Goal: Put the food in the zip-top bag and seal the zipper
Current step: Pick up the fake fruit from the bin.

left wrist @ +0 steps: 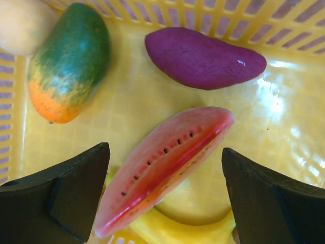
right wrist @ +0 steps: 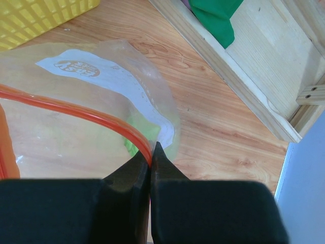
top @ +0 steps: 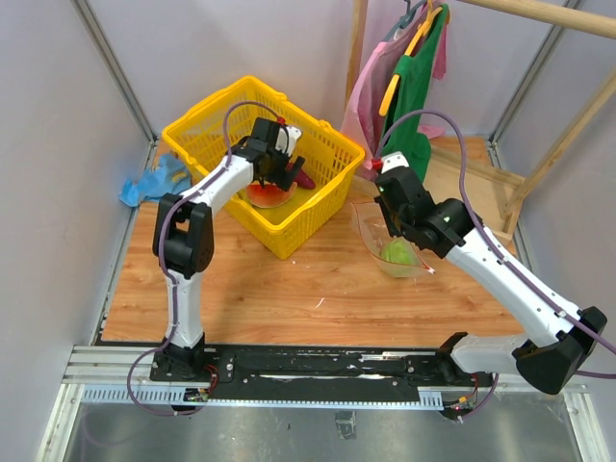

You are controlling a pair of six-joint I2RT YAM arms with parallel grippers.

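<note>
At the near right, the zipper (right wrist: 76, 109) of the zip-top bag (right wrist: 101, 76) is pinched by the closed right gripper (right wrist: 151, 152), a green melon (top: 397, 253) lying inside. Farther left, in the yellow basket (left wrist: 284, 127), the watermelon wedge (left wrist: 152, 173) is straddled by the wide-open left gripper (left wrist: 165, 152), unheld.

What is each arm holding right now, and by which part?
The right gripper pinches the zip-top bag by its zipper. The left gripper holds nothing, jaws open either side of the watermelon wedge.
</note>
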